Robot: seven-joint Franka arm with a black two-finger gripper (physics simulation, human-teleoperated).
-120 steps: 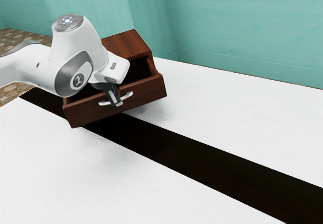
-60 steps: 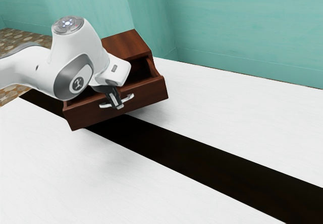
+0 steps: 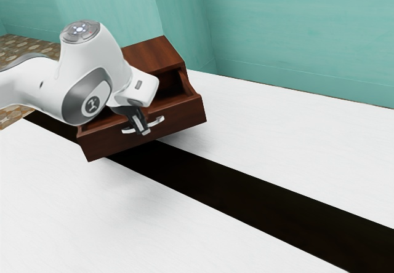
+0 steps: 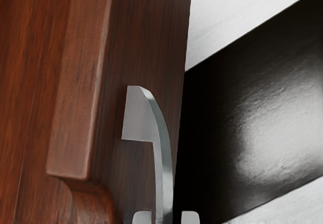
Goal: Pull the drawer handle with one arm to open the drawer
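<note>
Sliding out of the dark wooden cabinet (image 3: 154, 55) in the upper left of the exterior frame, the drawer (image 3: 178, 110) is travelling down and slightly to the right. Over the last second its front panel has been creeping a little lower and further over the black stripe (image 3: 246, 199) that crosses the white table (image 3: 289, 125). The open gap behind the panel has been widening slightly.

The white Franka arm (image 3: 86, 91) is coming in from the left edge and has been drawing back by the same small amount. The black gripper (image 3: 143, 124) is clenching the silver drawer handle (image 3: 157, 120) at about its middle. The wrist view is showing the same hold close up. There the curved metal drawer handle (image 4: 151, 133) is standing off the reddish drawer (image 4: 136, 42) front, and the pale fingertips (image 4: 142, 217) are flanking the bar from both sides.

Because panel and hand are moving together, the hold appears to be transmitting the pull without slipping. The task is judged to be well under way: the drawer is already partly open, with its interior showing behind the panel. How much travel remains inside the cabinet cannot be told. Continuing the pull along the same line seems to be what the step is calling for, since a sideways drift could bind the drawer.
</note>
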